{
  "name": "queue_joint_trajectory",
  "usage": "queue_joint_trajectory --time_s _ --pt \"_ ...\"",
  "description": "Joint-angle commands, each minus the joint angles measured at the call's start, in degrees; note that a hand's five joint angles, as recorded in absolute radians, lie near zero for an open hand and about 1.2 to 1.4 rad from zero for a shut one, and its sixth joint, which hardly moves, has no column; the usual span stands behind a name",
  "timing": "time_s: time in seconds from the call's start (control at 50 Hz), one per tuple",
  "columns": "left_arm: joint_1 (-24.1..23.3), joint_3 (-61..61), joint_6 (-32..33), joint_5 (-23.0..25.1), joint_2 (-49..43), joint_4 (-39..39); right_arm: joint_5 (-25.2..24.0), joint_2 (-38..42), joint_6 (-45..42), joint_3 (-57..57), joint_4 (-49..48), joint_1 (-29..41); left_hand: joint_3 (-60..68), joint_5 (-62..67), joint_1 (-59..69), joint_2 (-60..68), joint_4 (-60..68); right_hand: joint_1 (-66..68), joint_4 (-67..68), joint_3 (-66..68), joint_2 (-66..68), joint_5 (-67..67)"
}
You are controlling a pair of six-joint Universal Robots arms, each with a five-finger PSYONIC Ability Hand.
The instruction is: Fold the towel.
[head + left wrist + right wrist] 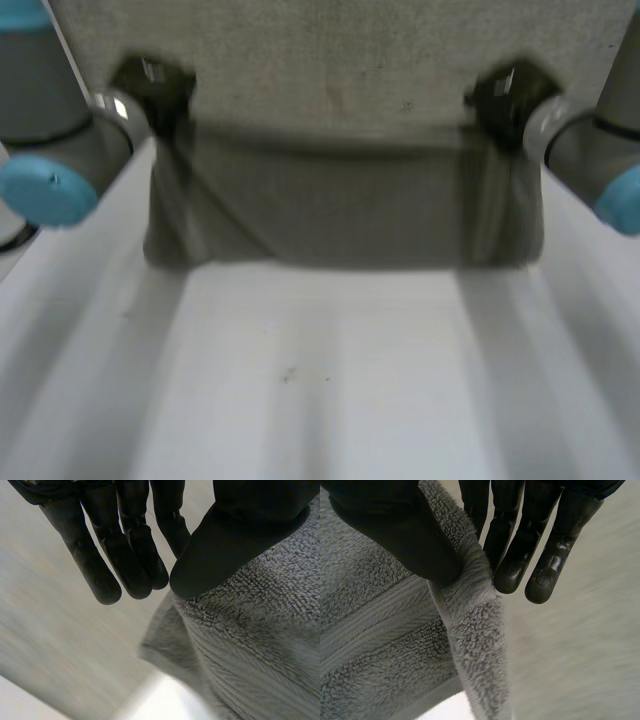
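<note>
Now, grey towel [340, 200], its raised corners in the pinch of left hand [235, 540] and right hand [395, 530].

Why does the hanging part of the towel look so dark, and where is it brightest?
Head view: the towel, pinched up by the left hand and right hand, hangs in its own shade; the white table below is brightest. Left wrist view: a bright patch of table shows under the towel's edge.

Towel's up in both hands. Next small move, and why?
Probably swing the towel out and lay it spread on the table: the left hand and right hand each pinch one end of the towel, which hangs open in the air.
</note>
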Motion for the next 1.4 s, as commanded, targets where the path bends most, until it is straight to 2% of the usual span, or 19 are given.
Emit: queue_joint_trajectory --time_s 0.02,0.06,0.18,0.24,0.28,0.44,0.6,0.68,0.72,0.78,0.82,0.84,0.86,0.88,1.06,1.1,1.2,1.24,1.4 --pt "-1.7 15.1 -5.6 0.0 2.5 17.3 1.6 -8.0 6.3 2.5 -25.1 0.2 10.4 11.1 14.2 10.2 10.3 24.5 11.7 11.6 12.3 13.1" --pt "-1.8 12.1 -10.3 -0.5 5.0 21.7 1.6 -11.6 6.5 7.7 -30.3 0.2 10.4 11.1 14.2 10.2 10.3 24.5 11.7 11.6 12.3 13.1" --pt "-0.9 2.1 -15.0 -1.1 8.2 21.7 1.1 -13.3 6.4 13.0 -29.8 0.0 10.4 11.1 14.2 10.2 10.3 24.5 11.7 11.6 12.3 13.1" --pt "0.3 -6.4 -15.7 -1.3 9.5 21.7 0.9 -12.7 6.3 15.5 -25.2 -0.5 10.4 11.1 14.2 10.2 10.3 24.5 11.7 11.6 12.3 13.1" --pt "1.4 -16.3 -16.0 -1.9 10.5 21.7 0.2 -10.3 5.8 17.5 -17.7 -0.6 10.4 11.1 14.2 10.2 10.3 24.5 11.7 11.6 12.3 13.1" --pt "0.8 -37.6 -16.1 -3.5 10.0 21.9 -0.6 -1.0 1.5 24.2 -0.8 -1.5 10.4 11.1 14.2 10.2 10.3 24.5 11.7 11.6 12.3 13.1" --pt "-1.5 -48.8 -15.4 -5.0 9.9 20.5 0.0 0.4 -1.1 28.8 2.0 -4.5 10.4 11.1 14.2 10.2 10.3 24.5 11.7 11.6 12.3 13.1" --pt "-4.0 -51.0 -15.2 -5.7 11.3 17.3 -0.2 -1.5 -0.9 29.9 1.9 -5.6 10.4 11.1 14.2 10.2 10.3 24.5 11.7 11.6 12.3 13.1" --pt "-5.8 -52.1 -15.0 -5.9 14.1 12.7 -0.5 -3.8 -0.9 31.4 1.7 -6.6 -3.7 -3.0 0.2 -3.8 -3.8 24.5 11.7 11.6 12.3 13.1" --pt "-6.1 -52.3 -14.6 -5.8 15.5 10.2 -0.5 -4.5 -0.9 32.4 1.5 -7.2 -13.0 -12.3 -9.1 -13.1 -13.1 24.5 11.7 11.6 12.3 13.1" --pt "-6.1 -52.1 -12.9 -5.7 17.1 6.4 -0.6 -5.4 -0.9 33.9 0.8 -7.7 -33.7 -33.0 -29.9 -33.9 -33.8 24.5 11.7 11.6 12.3 13.1" --pt "-6.1 -52.1 -12.9 -5.7 17.1 6.4 -0.6 -5.4 -0.9 33.9 0.8 -7.7 -33.9 -33.2 -30.0 -34.0 -33.9 24.5 11.7 11.6 12.3 13.1" --pt "-6.1 -51.8 -11.5 -5.6 17.4 5.9 -0.6 -5.7 -0.9 34.7 0.3 -7.8 -49.2 -48.5 -45.3 -49.3 -49.3 24.5 11.7 11.6 12.3 13.1" --pt "-5.7 -51.2 -9.6 -5.7 17.6 6.0 -0.6 -5.9 -0.9 35.6 -0.5 -8.0 -57.0 -56.3 -53.1 -57.1 -57.1 24.5 11.7 11.6 12.3 13.1" --pt "-4.0 -45.7 1.6 -4.6 16.9 8.4 -0.6 -5.8 -1.1 38.7 -4.4 -8.1 -56.7 -56.0 -52.9 -56.9 -56.8 24.5 11.7 11.6 12.3 13.1" --pt "-3.8 -44.5 3.3 -3.2 16.4 9.1 -0.6 -5.8 -1.1 39.0 -4.7 -8.1 -56.4 -55.7 -52.5 -56.5 -56.5 24.5 11.7 11.6 12.3 13.1" --pt "-2.1 -41.3 8.2 7.2 12.1 10.0 -0.6 -5.4 -1.1 40.2 -6.1 -8.0 -52.4 -51.7 -48.5 -52.5 -52.5 24.5 11.7 11.6 12.3 13.1" --pt "-1.8 -40.2 9.2 9.2 10.5 9.8 -0.6 -5.3 -1.1 40.3 -6.6 -7.9 -49.7 -49.0 -45.8 -49.8 -49.8 24.5 11.7 11.6 12.3 13.1" --pt "-1.0 -38.0 11.0 11.4 6.9 5.2 -0.6 -4.5 -1.3 41.1 -7.2 -7.8 -44.3 -43.6 -40.4 -44.4 -44.4 24.5 11.7 11.6 12.3 13.1"
